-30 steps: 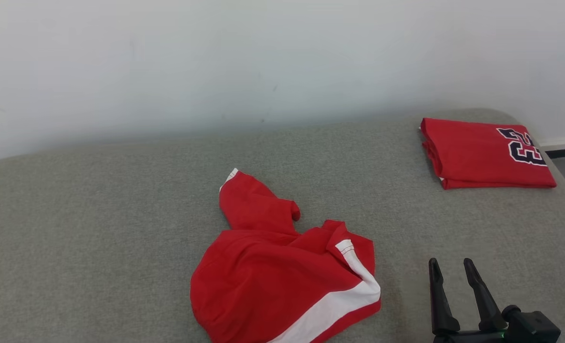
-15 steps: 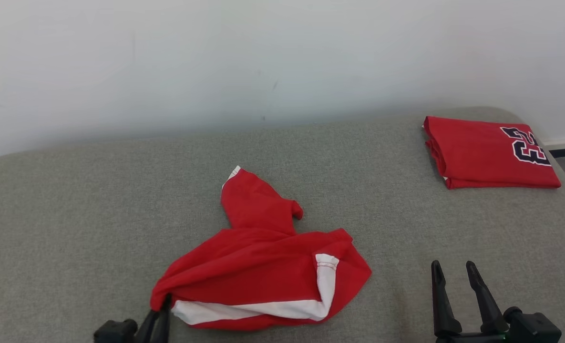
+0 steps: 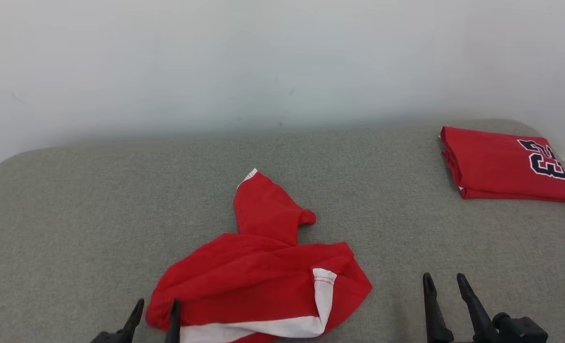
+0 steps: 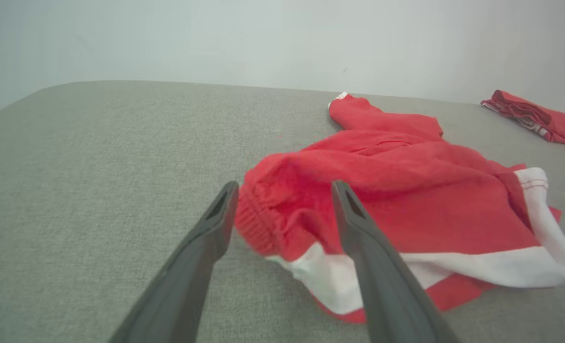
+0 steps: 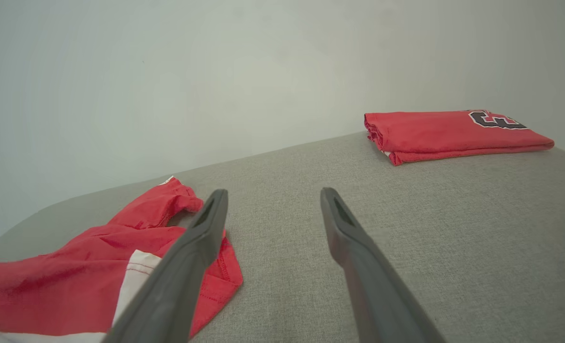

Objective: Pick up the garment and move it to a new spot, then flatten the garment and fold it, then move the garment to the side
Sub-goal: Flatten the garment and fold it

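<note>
Garment (image 3: 258, 274): crumpled red jersey, likely light and limp; pinch the white hem.
Left gripper (image 3: 157, 308): jaws spread at its edge.
Right gripper (image 3: 444, 286): jaws spread, empty.

I see a red garment (image 3: 253, 267) with a white band, a red folded jersey (image 3: 492, 166) with black white-outlined lettering, and a grey padded surface (image 3: 72, 214).

On my head camera, the garment (image 3: 258, 271) lies lower centre on the padded surface (image 3: 96, 200), its left edge just beside my left gripper (image 3: 157, 305) at the bottom. My right gripper (image 3: 443, 278) sits lower right, apart from it. A folded jersey (image 3: 497, 164) rests far right, near the wall (image 3: 215, 62) behind.
</note>
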Tool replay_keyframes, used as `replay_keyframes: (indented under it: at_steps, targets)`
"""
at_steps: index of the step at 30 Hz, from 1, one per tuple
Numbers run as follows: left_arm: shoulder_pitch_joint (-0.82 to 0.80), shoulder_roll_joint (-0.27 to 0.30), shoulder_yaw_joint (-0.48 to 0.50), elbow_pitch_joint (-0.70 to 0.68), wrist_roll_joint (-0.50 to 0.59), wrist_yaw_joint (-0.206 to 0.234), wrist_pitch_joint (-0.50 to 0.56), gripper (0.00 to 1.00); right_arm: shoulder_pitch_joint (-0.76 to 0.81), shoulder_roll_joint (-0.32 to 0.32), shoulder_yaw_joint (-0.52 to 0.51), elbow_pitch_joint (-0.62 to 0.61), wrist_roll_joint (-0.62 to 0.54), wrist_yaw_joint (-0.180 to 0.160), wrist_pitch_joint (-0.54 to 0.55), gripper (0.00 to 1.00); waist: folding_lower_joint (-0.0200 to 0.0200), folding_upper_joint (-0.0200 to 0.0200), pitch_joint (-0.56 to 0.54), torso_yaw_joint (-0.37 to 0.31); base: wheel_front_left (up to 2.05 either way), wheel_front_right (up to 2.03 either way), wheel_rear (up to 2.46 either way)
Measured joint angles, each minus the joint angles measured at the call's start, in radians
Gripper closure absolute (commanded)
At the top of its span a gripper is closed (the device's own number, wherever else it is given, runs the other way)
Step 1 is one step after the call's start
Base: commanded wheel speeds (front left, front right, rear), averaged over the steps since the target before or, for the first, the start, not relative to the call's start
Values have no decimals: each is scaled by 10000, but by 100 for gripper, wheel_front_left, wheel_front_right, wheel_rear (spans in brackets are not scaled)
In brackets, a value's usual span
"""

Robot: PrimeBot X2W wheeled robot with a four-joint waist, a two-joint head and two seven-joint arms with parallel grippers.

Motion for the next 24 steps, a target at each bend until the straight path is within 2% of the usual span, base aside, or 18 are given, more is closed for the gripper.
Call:
replay_keyframes:
  at_steps: [10, 15, 24]
  targets:
    - [661, -151, 798, -2205, 763, 468, 0, 0, -231, -92, 639, 242, -355, 0, 779, 0, -1, 0, -160, 593, 0, 0, 0]
    - [957, 113, 848, -2550, 1049, 780, 119, 0, -617, -407, 1354, 516, -376, 0, 1478, 0, 0, 0, -273, 795, 0, 0, 0]
    - [1090, 245, 828, -2869, 1041, 876, 464, 0, -1910, -1306, 2771, 1281, -138, 0, 2533, 0, 0, -1, -325, 1083, 0, 0, 0]
